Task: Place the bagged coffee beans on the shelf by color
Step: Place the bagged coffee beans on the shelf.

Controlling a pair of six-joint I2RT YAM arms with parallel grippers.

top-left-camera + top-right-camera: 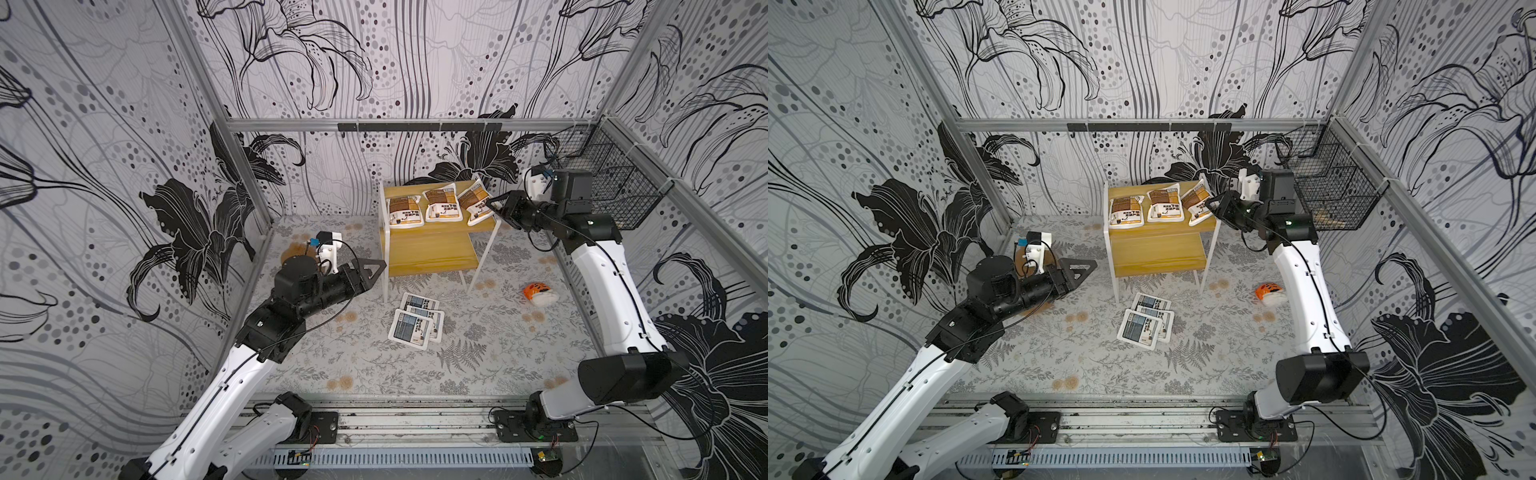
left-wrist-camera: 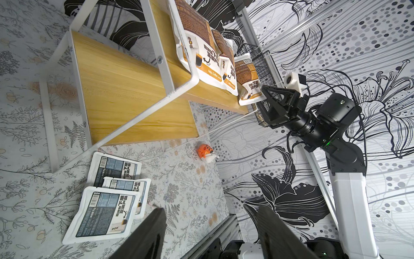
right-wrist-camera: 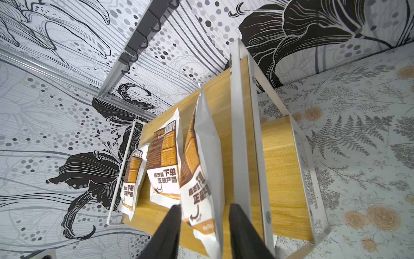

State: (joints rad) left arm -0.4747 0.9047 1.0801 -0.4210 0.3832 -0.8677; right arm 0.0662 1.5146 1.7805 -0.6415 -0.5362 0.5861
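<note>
Three brown-orange coffee bean bags (image 1: 442,205) sit on the top board of the yellow shelf (image 1: 401,192). The rightmost bag (image 3: 201,157) stands tilted on its edge at the board's right end. My right gripper (image 3: 205,206) is open, its fingers on either side of that bag's lower end. A gap shows beside one finger. Three grey-blue bags (image 1: 417,322) lie overlapping on the table in front of the shelf. My left gripper (image 1: 376,266) hovers left of the shelf's lower board (image 1: 432,253). In the left wrist view it (image 2: 211,209) is open with nothing between its fingers.
A small orange-and-white toy (image 1: 538,292) lies on the table right of the shelf. A black wire basket (image 1: 611,183) hangs on the right wall just behind my right wrist. A black hook rail (image 1: 419,126) runs along the back wall.
</note>
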